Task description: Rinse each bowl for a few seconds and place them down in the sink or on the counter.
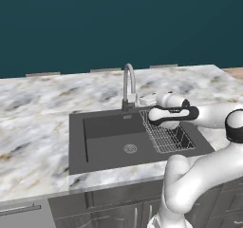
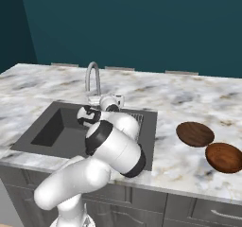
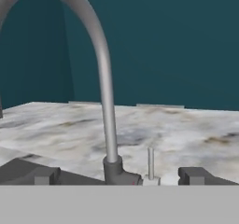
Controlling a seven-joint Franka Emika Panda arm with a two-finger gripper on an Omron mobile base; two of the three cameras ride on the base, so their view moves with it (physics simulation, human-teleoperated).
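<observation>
Pincer (image 3: 116, 177) spread wide before faucet (image 3: 105, 101), sink (image 1: 109, 144) seemingly bare but for rack (image 1: 166, 137), bowls (image 2: 195, 134) empty on counter (image 2: 189, 98)

Two reddish-brown, wood-look bowls sat on the counter (image 2: 189, 108), well off to the right of the gripper (image 2: 112, 101). The nearer bowl (image 2: 195, 134) lay upright, round and shallow, just past the sink's right rim. The second bowl (image 2: 224, 157) rested just beside it, closer to the counter's front edge and farther from the gripper. The sink (image 1: 114, 139), a dark grey recessed basin with a round drain, lay directly below the gripper. Its wire rack (image 1: 166, 137) filled the right end, and its curved silver faucet (image 1: 129, 85) rose just ahead of the open fingertips.
</observation>
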